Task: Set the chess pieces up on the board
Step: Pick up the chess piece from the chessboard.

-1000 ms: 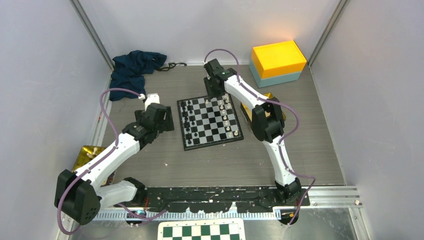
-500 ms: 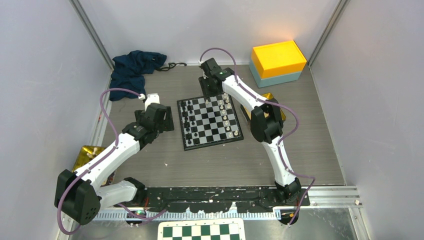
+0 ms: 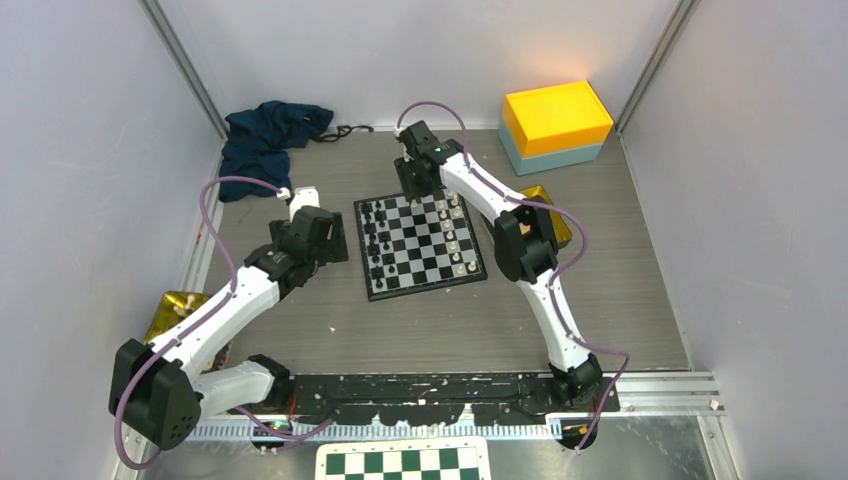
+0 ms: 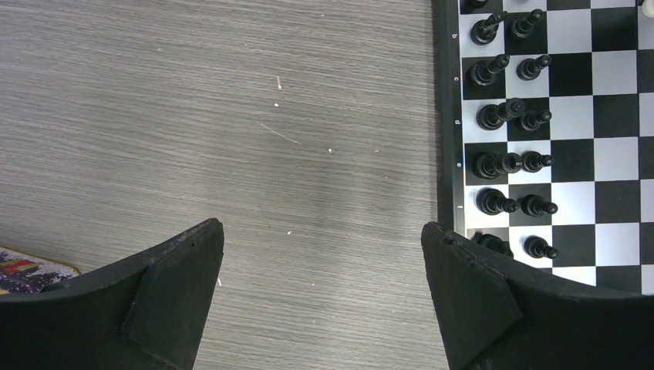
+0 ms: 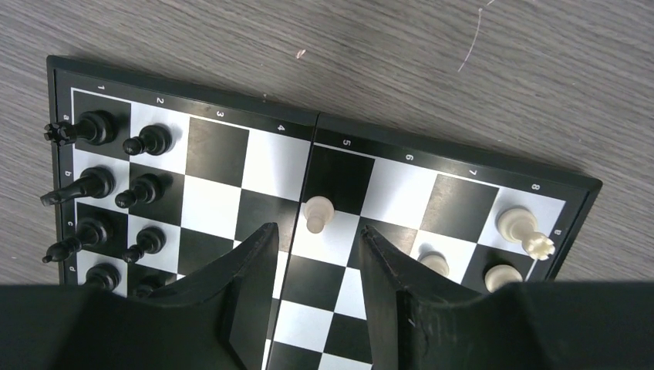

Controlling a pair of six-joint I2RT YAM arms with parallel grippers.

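The board (image 3: 425,250) lies mid-table. Black chess pieces (image 3: 375,240) line its left two columns and white ones (image 3: 455,235) stand along its right side. My right gripper (image 3: 414,186) hangs over the board's far edge. In the right wrist view the gripper (image 5: 315,231) is open, and a white pawn (image 5: 316,213) stands free just past its fingertips near the board's (image 5: 216,150) far edge. Black pieces (image 5: 92,127) are on the left there and white pieces (image 5: 515,223) on the right. My left gripper (image 4: 320,235) is open and empty over bare table, left of the black pieces (image 4: 497,114).
A yellow-and-teal box (image 3: 556,125) stands at the back right and a dark blue cloth (image 3: 270,135) at the back left. A gold packet (image 3: 172,308) lies at the left edge, another (image 3: 556,228) sits under the right arm. A green-and-white checkered panel (image 3: 403,462) lies in front.
My right gripper has shifted a little left along the board's far edge and its jaws have spread wider, leaving the white pawn standing. The left arm has not moved.
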